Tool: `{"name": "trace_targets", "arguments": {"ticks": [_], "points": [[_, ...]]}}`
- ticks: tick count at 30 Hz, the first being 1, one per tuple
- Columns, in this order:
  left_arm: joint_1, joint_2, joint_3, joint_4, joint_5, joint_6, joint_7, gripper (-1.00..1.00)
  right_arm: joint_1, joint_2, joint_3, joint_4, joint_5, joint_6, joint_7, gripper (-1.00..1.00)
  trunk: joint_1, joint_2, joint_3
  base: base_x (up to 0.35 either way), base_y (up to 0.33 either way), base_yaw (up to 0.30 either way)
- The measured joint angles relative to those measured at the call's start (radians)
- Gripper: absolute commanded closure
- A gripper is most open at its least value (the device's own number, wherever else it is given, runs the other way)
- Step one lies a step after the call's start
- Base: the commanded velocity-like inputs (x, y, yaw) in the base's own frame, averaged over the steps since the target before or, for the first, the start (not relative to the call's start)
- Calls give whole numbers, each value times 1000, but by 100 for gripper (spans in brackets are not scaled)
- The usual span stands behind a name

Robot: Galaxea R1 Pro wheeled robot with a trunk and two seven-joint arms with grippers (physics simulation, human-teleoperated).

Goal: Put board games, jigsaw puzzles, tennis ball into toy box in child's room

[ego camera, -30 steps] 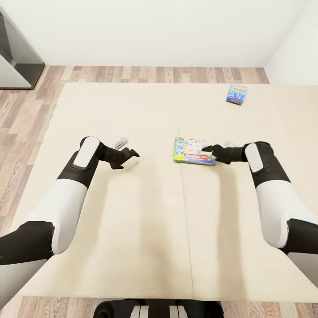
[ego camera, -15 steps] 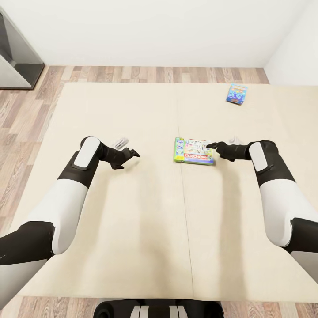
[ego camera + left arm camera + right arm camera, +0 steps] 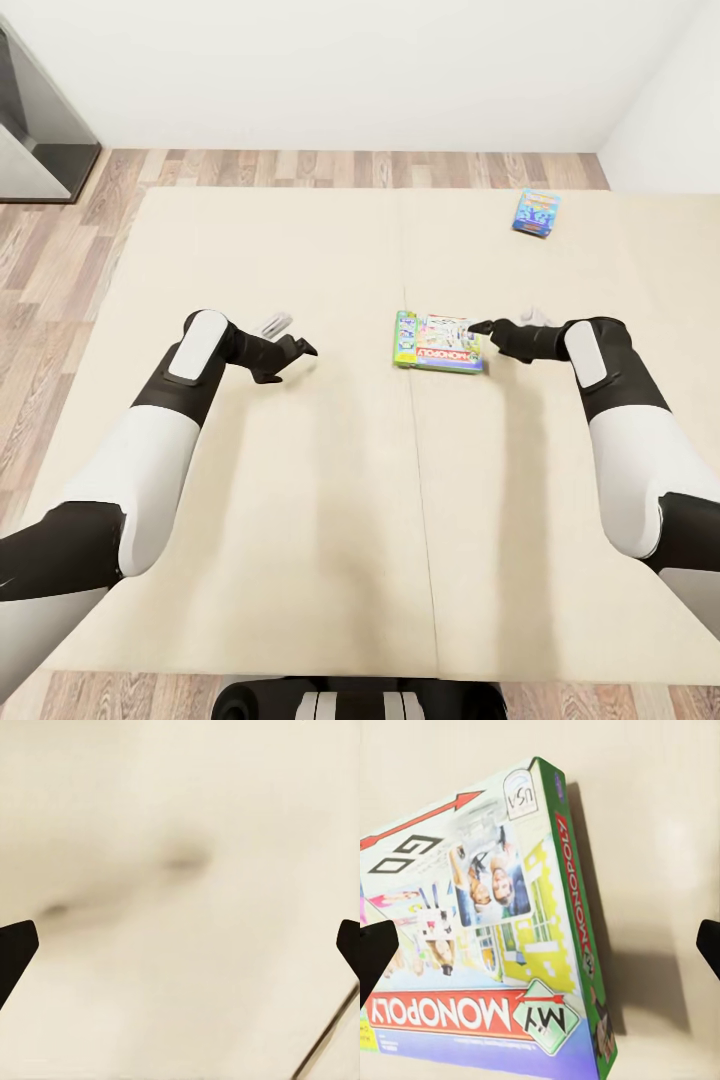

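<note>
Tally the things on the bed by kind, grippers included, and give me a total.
Board games: 2, the green-edged Monopoly box and the small light-blue box
Grippers: 2, the left gripper and the right gripper, both over the bed
Total: 4
</note>
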Motion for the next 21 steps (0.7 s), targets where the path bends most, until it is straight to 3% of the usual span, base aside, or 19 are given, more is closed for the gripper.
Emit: {"name": "trace_targets", "arguments": {"ticks": [21], "points": [[-3, -3, 0, 0, 0, 0, 0, -100, -1, 7, 5, -2, 0, 2, 5, -100, 0, 0, -1, 0, 0, 0]]}}
